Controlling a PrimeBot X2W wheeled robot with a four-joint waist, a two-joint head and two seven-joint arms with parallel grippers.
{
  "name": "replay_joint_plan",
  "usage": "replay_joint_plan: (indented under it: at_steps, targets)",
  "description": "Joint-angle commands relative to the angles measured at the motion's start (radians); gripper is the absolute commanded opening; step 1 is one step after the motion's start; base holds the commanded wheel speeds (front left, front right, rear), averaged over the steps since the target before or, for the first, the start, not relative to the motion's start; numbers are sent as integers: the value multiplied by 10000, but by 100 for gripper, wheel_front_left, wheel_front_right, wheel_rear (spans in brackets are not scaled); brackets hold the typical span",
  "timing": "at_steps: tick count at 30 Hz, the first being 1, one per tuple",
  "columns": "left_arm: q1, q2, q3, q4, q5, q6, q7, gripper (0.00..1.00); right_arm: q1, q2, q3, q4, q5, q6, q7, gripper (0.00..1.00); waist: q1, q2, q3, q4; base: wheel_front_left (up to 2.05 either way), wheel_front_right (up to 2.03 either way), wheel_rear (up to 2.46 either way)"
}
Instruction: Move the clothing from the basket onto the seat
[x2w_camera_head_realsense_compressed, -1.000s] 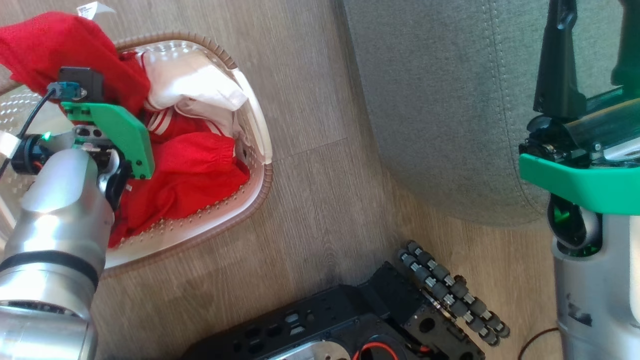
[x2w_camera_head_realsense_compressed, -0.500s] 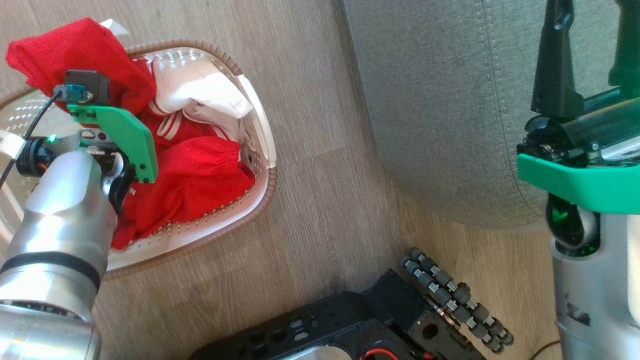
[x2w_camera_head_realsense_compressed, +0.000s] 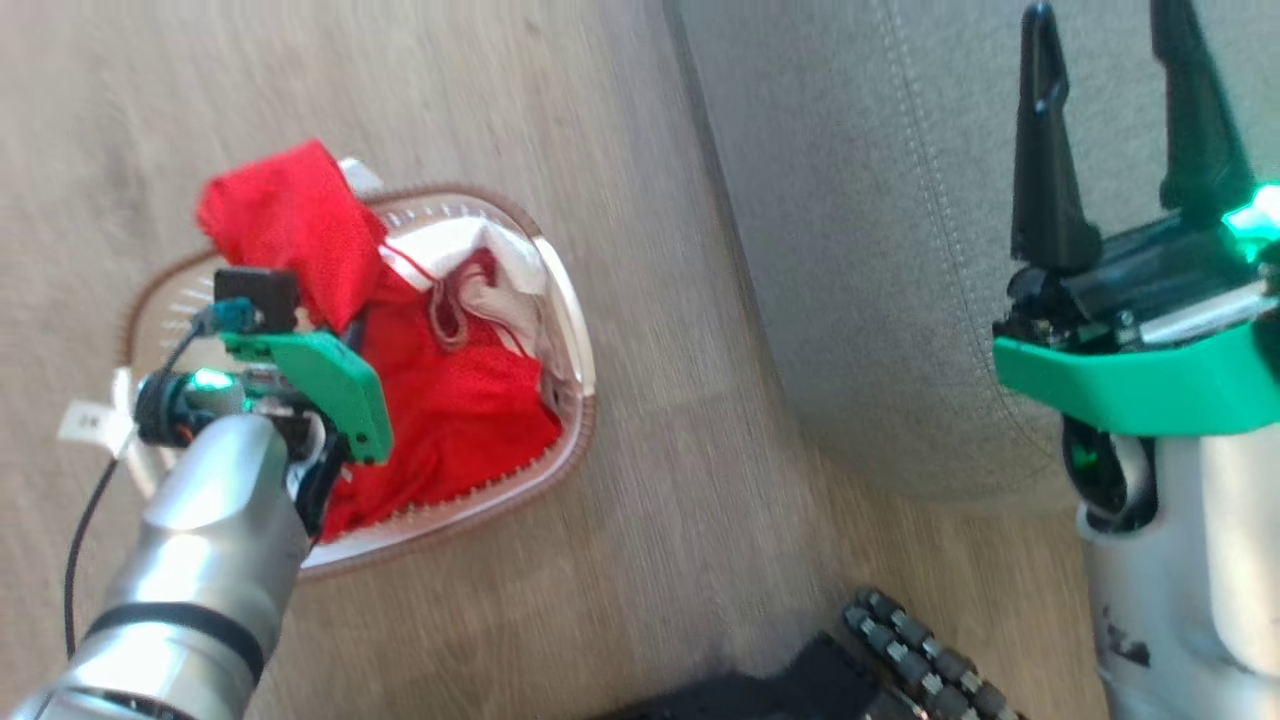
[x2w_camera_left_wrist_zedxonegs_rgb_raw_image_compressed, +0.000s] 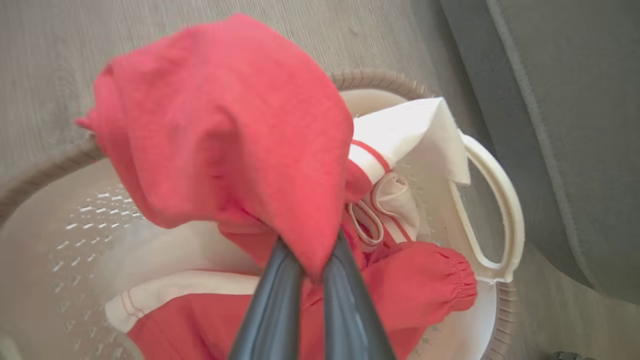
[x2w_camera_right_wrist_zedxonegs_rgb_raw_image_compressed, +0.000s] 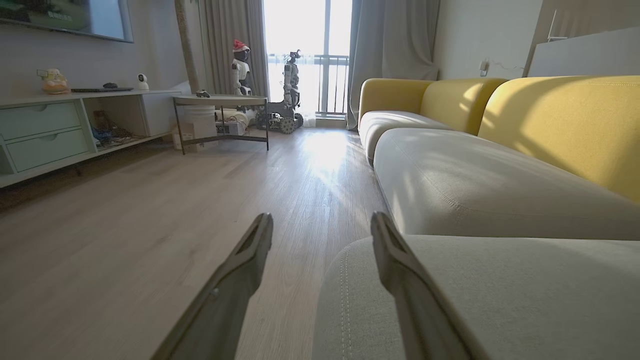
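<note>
Left pincer (x2w_camera_left_wrist_zedxonegs_rgb_raw_image_compressed: 311, 250), two dark fingers clenched on a fold of a bright red mesh garment (x2w_camera_left_wrist_zedxonegs_rgb_raw_image_compressed: 225, 125), holds the cloth bunched above the far rim of a small oval cream-white plastic basket (x2w_camera_left_wrist_zedxonegs_rgb_raw_image_compressed: 370, 80) with a brown woven-look edge. A second red garment (x2w_camera_head_realsense_compressed: 470, 420) with white bands lies heaped inside the basket against its sofa-side wall. Its gathered cuff is beside the white handle (x2w_camera_left_wrist_zedxonegs_rgb_raw_image_compressed: 500, 220), and a fold of white fabric (x2w_camera_left_wrist_zedxonegs_rgb_raw_image_compressed: 415, 130) is draped toward the rim. From here I cannot tell where one garment ends and the other begins. The basket stands on the pale wood-plank floor (x2w_camera_head_realsense_compressed: 650, 600), near the front edge of the large grey-green upholstered seat cushion (x2w_camera_head_realsense_compressed: 850, 250) with its double line of stitching, but apart from it. Right pincer (x2w_camera_head_realsense_compressed: 1100, 20) hangs over that cushion's rounded corner, long fingers released and spread wide.
</note>
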Motion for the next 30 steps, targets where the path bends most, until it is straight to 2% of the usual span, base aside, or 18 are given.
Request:
replay_joint_plan:
  at_steps: [1,8,14,20,30]
  targets:
    - [277,180,82,-241,-130,-59,-222,0,406,83,83,-243,-96,-2,-49,100,0,-1,-851,479,0,0,0]
    - [980,59,-509,-1086,-680,-59,-752,0,968,-75,-77,40,-242,-2,-49,100,0,-1,-2259,1206,0,0,0]
    - [1303,262,-735,-2136,-988,-59,-875,0,1549,-308,-138,286,-95,-2,-49,100,0,-1,-3375,1802,0,0,0]
    - [1525,654,-432,-3702,-817,-56,-884,0,2116,-336,-131,433,231,-2,-49,100,0,-1,-4322,2254,0,0,0]
    - [1924,972,-162,-6135,-466,299,-876,0,2853,-474,244,691,405,-2,-49,100,0,-1,-5538,2643,0,0,0]
